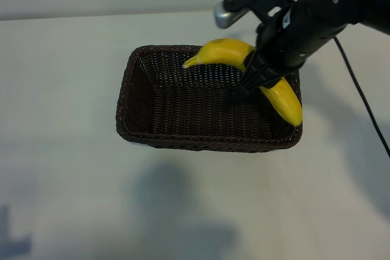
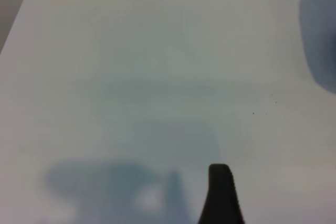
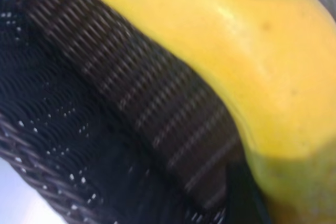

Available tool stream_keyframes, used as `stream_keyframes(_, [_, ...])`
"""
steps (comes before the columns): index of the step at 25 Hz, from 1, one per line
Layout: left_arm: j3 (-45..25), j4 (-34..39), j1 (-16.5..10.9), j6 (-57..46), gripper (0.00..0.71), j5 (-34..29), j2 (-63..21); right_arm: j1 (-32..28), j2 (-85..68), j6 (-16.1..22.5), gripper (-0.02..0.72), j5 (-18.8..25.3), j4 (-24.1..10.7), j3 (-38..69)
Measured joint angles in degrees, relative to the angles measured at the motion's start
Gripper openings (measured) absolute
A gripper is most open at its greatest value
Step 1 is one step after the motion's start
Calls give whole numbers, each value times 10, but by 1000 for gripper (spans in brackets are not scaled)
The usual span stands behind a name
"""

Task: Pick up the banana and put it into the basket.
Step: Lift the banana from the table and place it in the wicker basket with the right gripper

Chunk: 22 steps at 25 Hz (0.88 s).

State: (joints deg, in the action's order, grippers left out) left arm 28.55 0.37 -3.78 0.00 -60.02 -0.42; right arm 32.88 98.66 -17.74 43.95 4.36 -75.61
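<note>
The yellow banana [image 1: 222, 52] hangs over the right half of the dark brown wicker basket [image 1: 201, 144], with its pointed stem toward the basket's back middle and its other end over the right rim. My right gripper [image 1: 251, 76] is shut on the banana's middle from above. In the right wrist view the banana [image 3: 236, 51] fills one side, close above the basket's woven rim [image 3: 136, 87]. Of my left gripper only one black finger [image 2: 220, 190] shows, over bare table, with nothing beside it.
The basket stands on a pale table [image 1: 73, 199]. A black cable [image 1: 359, 95] trails down from the right arm at the right of the basket. Arm shadows lie on the table in front of the basket.
</note>
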Motion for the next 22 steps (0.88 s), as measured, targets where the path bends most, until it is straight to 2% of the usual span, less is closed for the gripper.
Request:
stream_keyframes(4, [0,0,0,0,550,0,0,20,0,-90,418,-38,-1,0])
stream_keyframes(10, [0,0,0,0,550,0,0,40,17,-176,418,-79,0,0])
stream_keyframes(14, [0,0,0,0,550,0,0,41,53,-198,418,-97,0,0])
stream_keyframes(22, [0,0,0,0,550,0,0,41,114,-205,418,-128,3,0])
